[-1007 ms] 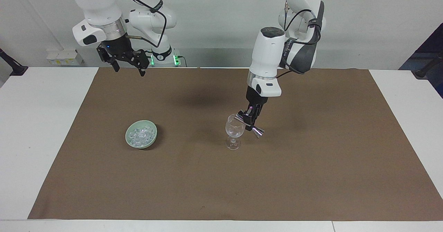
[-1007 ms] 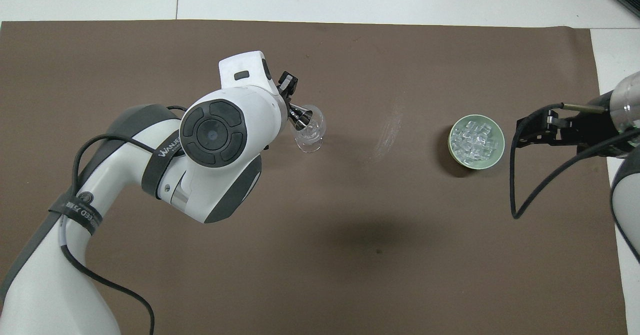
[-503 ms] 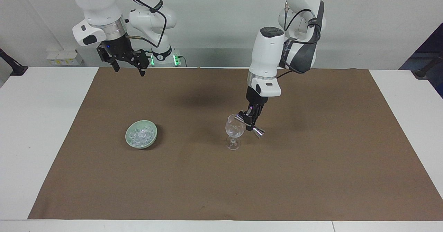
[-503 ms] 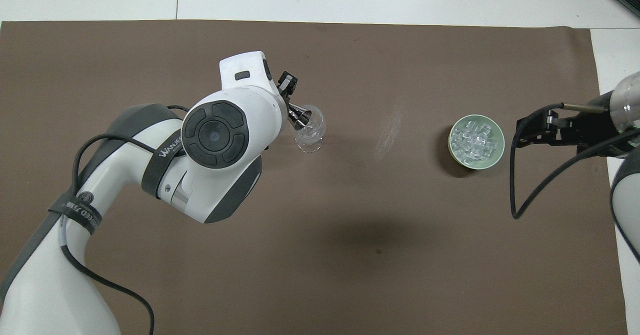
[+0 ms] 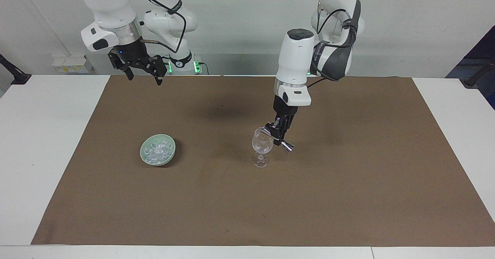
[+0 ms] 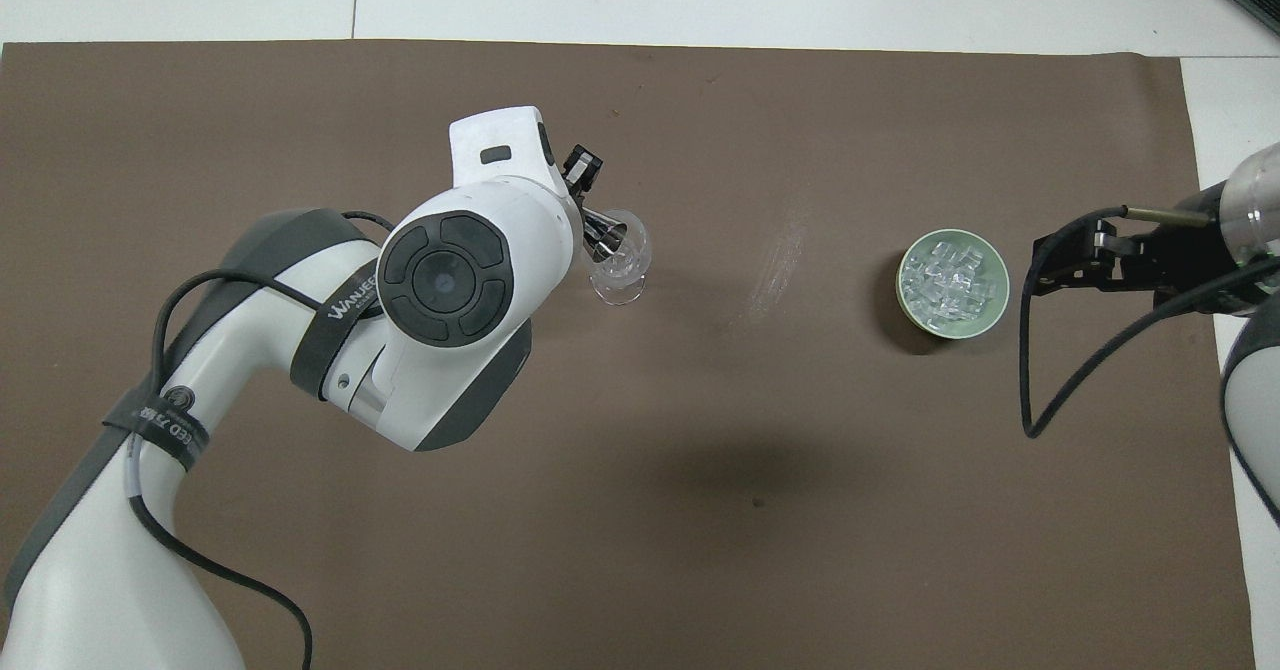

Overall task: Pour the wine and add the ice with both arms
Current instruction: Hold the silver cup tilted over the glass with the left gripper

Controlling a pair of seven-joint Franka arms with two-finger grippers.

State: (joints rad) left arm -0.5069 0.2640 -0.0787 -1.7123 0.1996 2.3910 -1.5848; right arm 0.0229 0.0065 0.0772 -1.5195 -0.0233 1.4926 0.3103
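In the bowl [image 5: 157, 159], glassy ice [image 5: 157, 151] chunks.

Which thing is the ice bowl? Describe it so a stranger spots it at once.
Start from the brown mat covering the table. Toward the right arm's end of it sits a pale green bowl heaped with ice in small clear chunks. The only other vessel standing on the mat is a clear stemmed wine glass near the middle, so the green, stemless one is yours.
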